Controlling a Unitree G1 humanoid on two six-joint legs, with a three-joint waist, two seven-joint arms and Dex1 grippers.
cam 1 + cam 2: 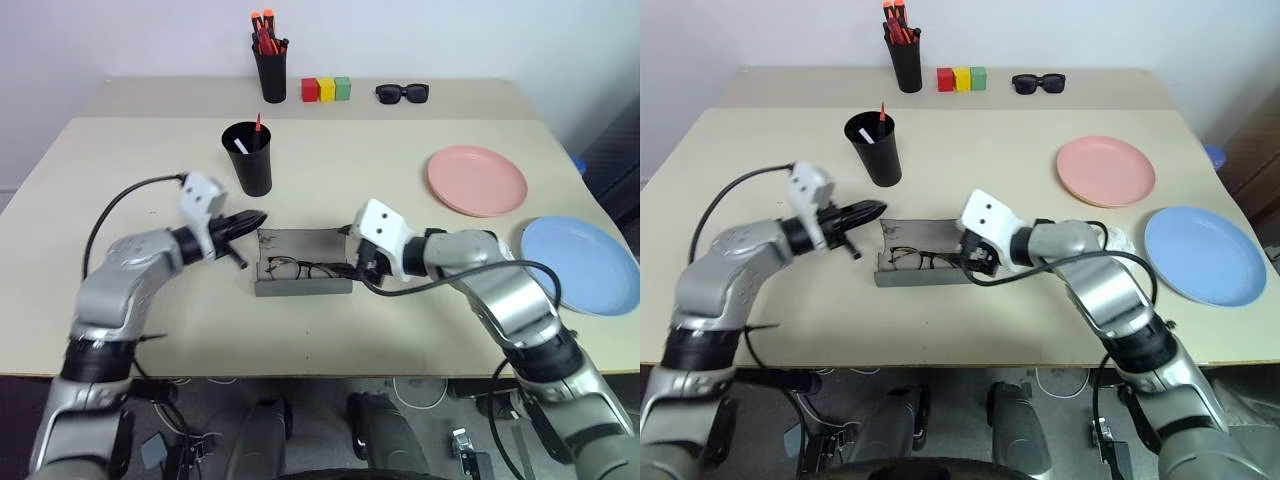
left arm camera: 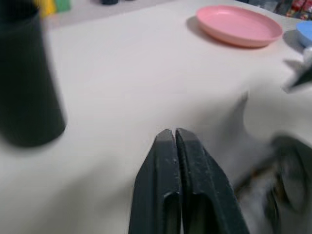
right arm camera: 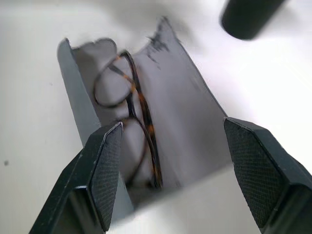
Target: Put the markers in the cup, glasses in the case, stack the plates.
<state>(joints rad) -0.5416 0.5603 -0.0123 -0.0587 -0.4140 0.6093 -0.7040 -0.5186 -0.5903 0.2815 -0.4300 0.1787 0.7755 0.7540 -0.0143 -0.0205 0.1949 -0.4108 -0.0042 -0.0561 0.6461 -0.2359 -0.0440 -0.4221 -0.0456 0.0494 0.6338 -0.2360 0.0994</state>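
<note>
Items as I see them from the head cameras:

Case (image 1: 303, 268): grey, lid open, lying near the middle of the tabletop (image 1: 400, 340), toward the near edge. The glasses (image 1: 300, 268) lie inside its trough.

Right gripper (image 3: 170, 165): jaws spread wide, holding nothing, poised over the case's right end; my right wrist camera shows the glasses between its fingers (image 3: 105, 170).

Left gripper (image 1: 252, 219): fingers pressed together, nothing between them, tip just off the case's left end, clear of the tabletop.

Cup (image 1: 247, 157): black, upright, beyond the case toward the far edge. Both markers stand in it: a red tip (image 1: 258, 125) and a white body (image 1: 240, 146) show above and inside the rim.

Pink plate (image 1: 476, 180): flat, toward the right edge.

Blue plate (image 1: 581, 264): nearer than the pink one, close to the right edge; the two are apart, not stacked.

Pen holder (image 1: 272, 70): black, with orange-capped pens, at the far edge.

Three blocks (image 1: 327, 89): red, yellow, green, in a row beside the holder.

Sunglasses (image 1: 402, 93): black, right of the blocks
</note>
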